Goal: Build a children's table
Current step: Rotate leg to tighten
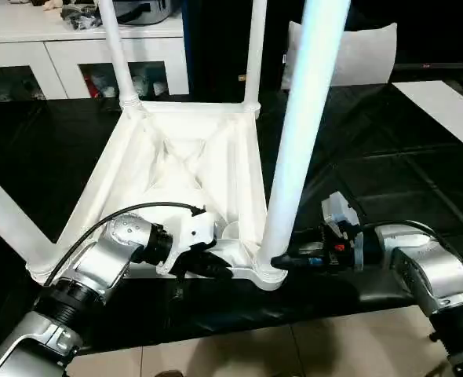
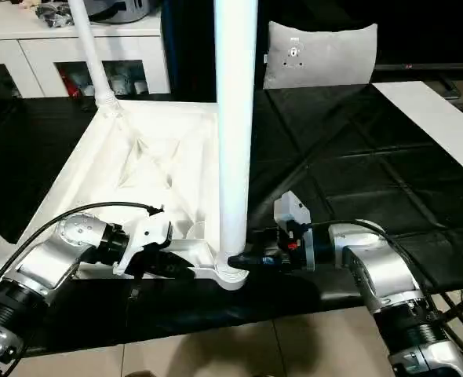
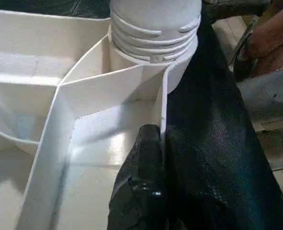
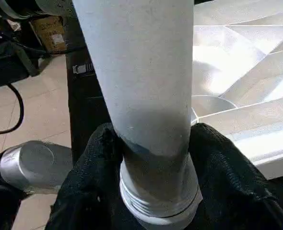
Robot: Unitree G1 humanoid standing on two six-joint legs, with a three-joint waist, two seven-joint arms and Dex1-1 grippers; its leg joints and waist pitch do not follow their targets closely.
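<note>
Surface: black mat [image 1: 388, 181] on the bench.
Table top [image 1: 180, 169]: upside down on the mat, ribs up, two far legs and one left leg fitted.
Near leg [image 1: 298, 149]: upright in the near right corner socket [image 1: 264, 273].
Right gripper [image 1: 285, 260]: fingers [image 4: 91, 184] either side of that leg's base, clasping it.
Left gripper [image 1: 216, 269]: pinched tight on the top's near rim wall beside that socket.
Cushion [image 1: 357, 51]: behind, well apart.

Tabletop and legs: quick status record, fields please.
tabletop: white tabletop upside down on black mat, ribs up
near leg: white leg upright in near corner socket
far legs: two upright in the far corners
left gripper: left gripper shut on the tabletop's near rim wall
right gripper: right gripper fingers around the near leg's base
background: grey-white cushion
</note>
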